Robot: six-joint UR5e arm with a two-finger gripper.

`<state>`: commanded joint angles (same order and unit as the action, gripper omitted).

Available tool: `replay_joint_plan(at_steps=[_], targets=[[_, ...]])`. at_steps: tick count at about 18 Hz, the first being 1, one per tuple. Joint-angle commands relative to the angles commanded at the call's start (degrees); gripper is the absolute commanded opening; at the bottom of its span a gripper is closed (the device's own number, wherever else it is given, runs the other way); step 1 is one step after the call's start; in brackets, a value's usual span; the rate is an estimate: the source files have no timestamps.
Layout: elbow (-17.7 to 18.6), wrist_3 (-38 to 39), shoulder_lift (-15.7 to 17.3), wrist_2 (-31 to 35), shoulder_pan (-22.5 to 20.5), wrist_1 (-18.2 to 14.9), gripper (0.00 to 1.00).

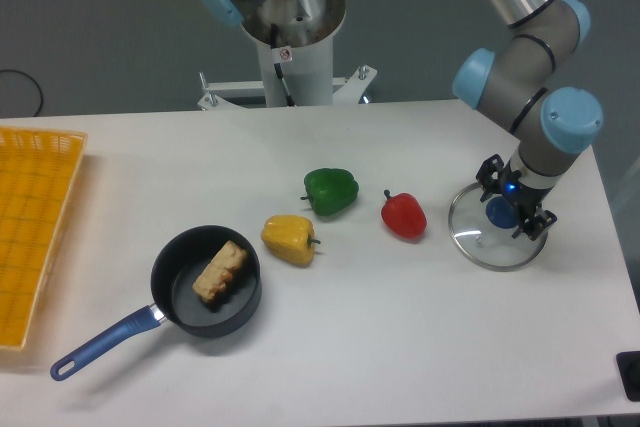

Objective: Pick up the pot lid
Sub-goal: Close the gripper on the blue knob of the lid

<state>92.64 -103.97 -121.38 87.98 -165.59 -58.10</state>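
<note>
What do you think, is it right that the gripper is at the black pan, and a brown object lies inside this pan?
Not quite: the gripper is at the pot lid, by its blue knob, not at the black pan. The camera view shows it. The brown object does lie inside the pan.

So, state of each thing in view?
Lid, lying flat, knob up.
Tool, fingers about the knob, grip unclear.
Pan, upright, uncovered.
Brown block, inside pan.
Green pepper, lying loose.
Yellow pepper, lying loose.
Red pepper, lying loose.
</note>
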Motion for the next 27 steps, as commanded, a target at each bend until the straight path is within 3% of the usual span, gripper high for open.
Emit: replay_joint_plan(at_steps=[16, 27], targets=[[-0.1, 0.3, 0.1, 0.0, 0.0, 0.1, 0.63], [-0.1, 0.7, 0.4, 0.1, 0.4, 0.0, 0.62]])
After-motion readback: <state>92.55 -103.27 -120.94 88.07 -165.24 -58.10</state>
